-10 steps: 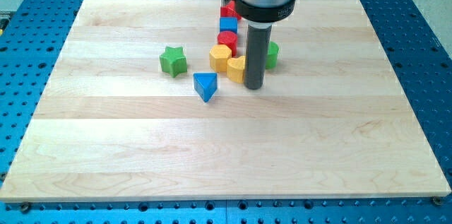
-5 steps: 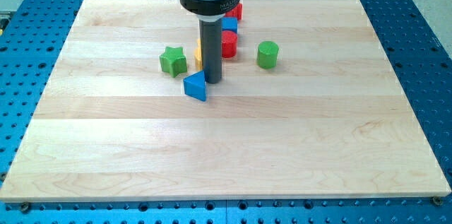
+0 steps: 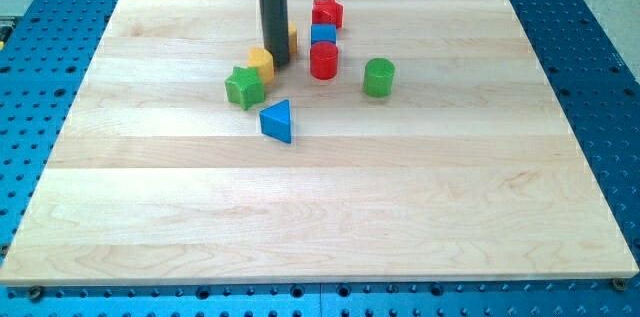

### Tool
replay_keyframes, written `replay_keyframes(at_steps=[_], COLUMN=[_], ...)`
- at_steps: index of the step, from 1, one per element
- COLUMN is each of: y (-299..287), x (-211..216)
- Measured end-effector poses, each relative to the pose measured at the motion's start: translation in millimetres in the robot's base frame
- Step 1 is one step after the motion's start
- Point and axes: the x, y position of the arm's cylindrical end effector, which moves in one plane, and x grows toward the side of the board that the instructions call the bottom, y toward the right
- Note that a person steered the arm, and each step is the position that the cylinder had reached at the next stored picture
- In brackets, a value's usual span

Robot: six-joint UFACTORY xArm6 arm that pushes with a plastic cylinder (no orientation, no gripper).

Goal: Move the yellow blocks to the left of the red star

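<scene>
1. No jaws: my tip [image 3: 276, 64] is a bare rod end, touching 1 yellow block [image 3: 261, 61] at its 3 o'clock.
2. Another yellow block [image 3: 291, 37] peeks from behind the rod, at 8 o'clock from the red star [image 3: 326, 12].

Two yellow blocks and a red star, all on the wooden board near the view's top. One yellow block [image 3: 261, 61], rounded and of unclear shape, touching the green star at its lower left. The other yellow block [image 3: 291, 37] mostly hidden behind the dark rod, only a sliver showing at the rod's right. Red star [image 3: 327, 12] farther toward the view's top right, flat on the board.
</scene>
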Motion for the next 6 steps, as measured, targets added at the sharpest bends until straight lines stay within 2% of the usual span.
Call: replay_keyframes(at_steps=[3, 4, 6], y=[-130.4, -128.4, -84.2], x=[-10.0, 8.7, 48.6])
